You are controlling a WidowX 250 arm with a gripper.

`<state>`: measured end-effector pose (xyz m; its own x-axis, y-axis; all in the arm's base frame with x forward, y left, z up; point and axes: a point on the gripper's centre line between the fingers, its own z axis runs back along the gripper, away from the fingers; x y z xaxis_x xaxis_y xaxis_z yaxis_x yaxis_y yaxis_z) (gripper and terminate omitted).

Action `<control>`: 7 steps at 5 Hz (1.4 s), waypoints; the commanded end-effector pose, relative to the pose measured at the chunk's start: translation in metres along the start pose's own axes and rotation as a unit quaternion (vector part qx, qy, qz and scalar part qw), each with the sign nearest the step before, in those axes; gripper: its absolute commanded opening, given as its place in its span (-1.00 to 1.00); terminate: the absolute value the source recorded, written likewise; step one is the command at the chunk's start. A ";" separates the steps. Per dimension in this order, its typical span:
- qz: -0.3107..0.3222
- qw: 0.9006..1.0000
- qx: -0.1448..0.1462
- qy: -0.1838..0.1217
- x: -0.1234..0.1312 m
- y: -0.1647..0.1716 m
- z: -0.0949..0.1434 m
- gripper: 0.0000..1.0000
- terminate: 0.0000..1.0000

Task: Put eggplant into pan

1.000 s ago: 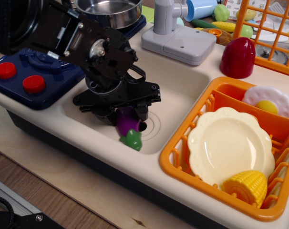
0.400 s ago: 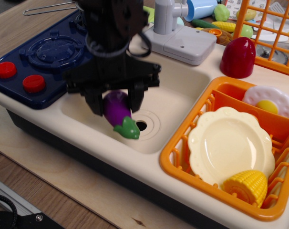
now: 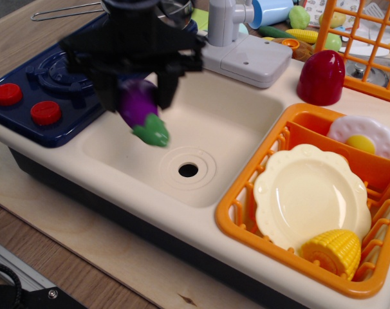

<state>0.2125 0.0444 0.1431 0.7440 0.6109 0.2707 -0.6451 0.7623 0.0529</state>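
Observation:
My black gripper (image 3: 134, 90) is shut on the purple eggplant (image 3: 138, 106) and holds it in the air above the left part of the cream sink (image 3: 240, 122). The eggplant hangs tilted, its green stem cap (image 3: 151, 131) pointing down and right. The steel pan (image 3: 176, 9) stands on the blue stove at the back, mostly hidden behind my arm; only a bit of its rim shows, and its thin wire handle (image 3: 66, 11) lies at the top left.
The blue stove (image 3: 47, 77) with two red knobs is at left. A grey faucet (image 3: 237, 45) stands behind the sink. A dark-red dome toy (image 3: 320, 77) sits at right. An orange rack (image 3: 246, 215) holds a cream plate (image 3: 307, 196), corn and a fried egg.
My gripper has lifted the eggplant out of the sink bottom, up and to the left toward the stove. The drain hole is now uncovered.

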 end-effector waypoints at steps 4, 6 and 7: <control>-0.155 0.978 -0.060 -0.128 0.131 0.012 0.024 -1.00 -1.00; -0.229 0.960 -0.098 -0.125 0.171 0.003 0.018 -1.00 -1.00; -0.229 0.960 -0.098 -0.125 0.171 0.003 0.018 1.00 -1.00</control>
<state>0.3309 0.1451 0.1878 0.8833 0.1744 0.4353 -0.2055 0.9783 0.0250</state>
